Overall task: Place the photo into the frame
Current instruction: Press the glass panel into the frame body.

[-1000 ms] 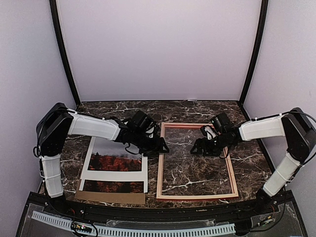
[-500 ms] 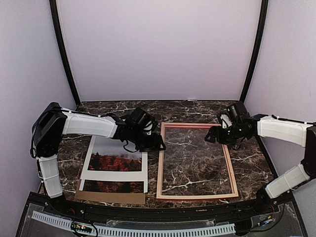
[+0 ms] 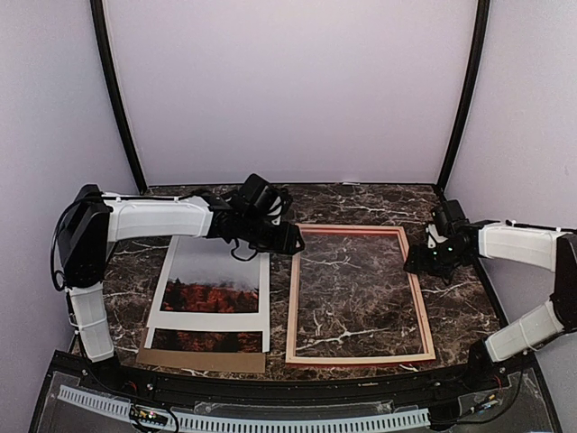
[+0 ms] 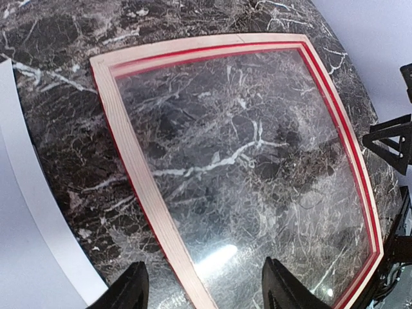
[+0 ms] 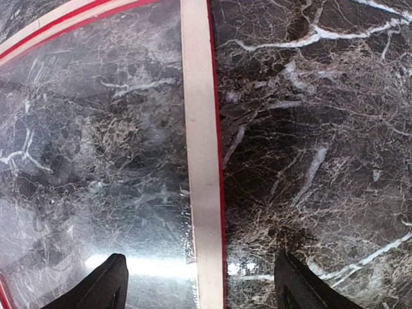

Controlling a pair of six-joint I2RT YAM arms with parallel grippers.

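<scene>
The photo (image 3: 212, 293) is not yet placed in the frame (image 3: 358, 358), over whose rails left claw (image 3: 287, 239) and right claw (image 3: 419, 262) are held open, empty.

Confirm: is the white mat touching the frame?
Apart. The left wrist view shows a strip of bare marble table between the mat and the frame.

Frame (image 3: 361, 359) lying flat, filling right-centre of tabletop (image 3: 361, 203). Left gripper (image 3: 288, 242) hanging, fingers spread, over frame's far-left corner. Right gripper (image 3: 416, 262) hanging, fingers spread, over frame's right rail. Photo (image 3: 212, 287), white mat (image 3: 212, 320) and cardboard (image 3: 200, 361) covering near-left corner. Bare strip running along far edge. Narrow bare gap running between white mat and frame.
</scene>
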